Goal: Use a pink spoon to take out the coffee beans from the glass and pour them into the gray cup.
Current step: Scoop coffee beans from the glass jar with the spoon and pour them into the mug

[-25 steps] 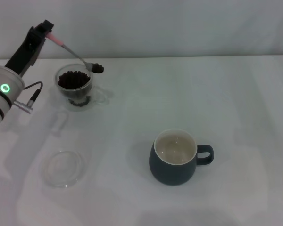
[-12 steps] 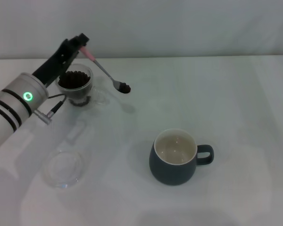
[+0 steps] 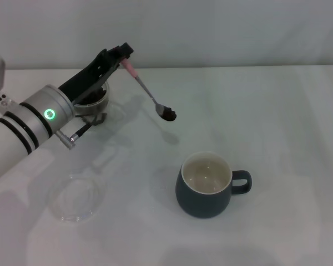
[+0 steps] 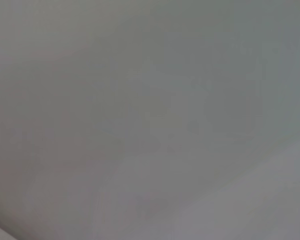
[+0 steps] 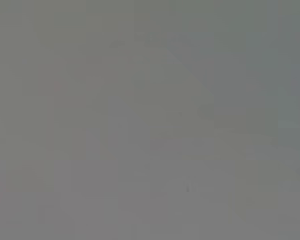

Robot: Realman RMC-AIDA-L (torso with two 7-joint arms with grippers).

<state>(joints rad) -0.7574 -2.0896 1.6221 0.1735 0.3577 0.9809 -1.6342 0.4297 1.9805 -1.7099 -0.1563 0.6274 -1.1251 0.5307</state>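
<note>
The left pincer (image 3: 124, 55) is clamped on the pale pink handle of the small pink spoon (image 3: 150, 95), up near the far left part of the white bench (image 3: 277, 122). The spoon slopes down from the pincer toward the middle of the bench, its thin metal neck ending in a shiny bowl that carries a small heap of dark brown coffee beans (image 3: 168, 114), held in the air above the bench surface. The left arm stretches in from the left edge and crosses in front of the small clear double-walled glass (image 3: 95, 102), which stands near the far left corner with more dark beans inside, partly hidden by the arm. The rounded dark blue-gray ceramic cup (image 3: 206, 185) with a cream-white inside stands nearer the front edge, about the middle, its loop handle pointing right; the loaded spoon bowl is well apart from it, farther back and to the left. A flat shallow clear glass dish (image 3: 75, 197) lies by the front left. The right pincer is nowhere in sight
</note>
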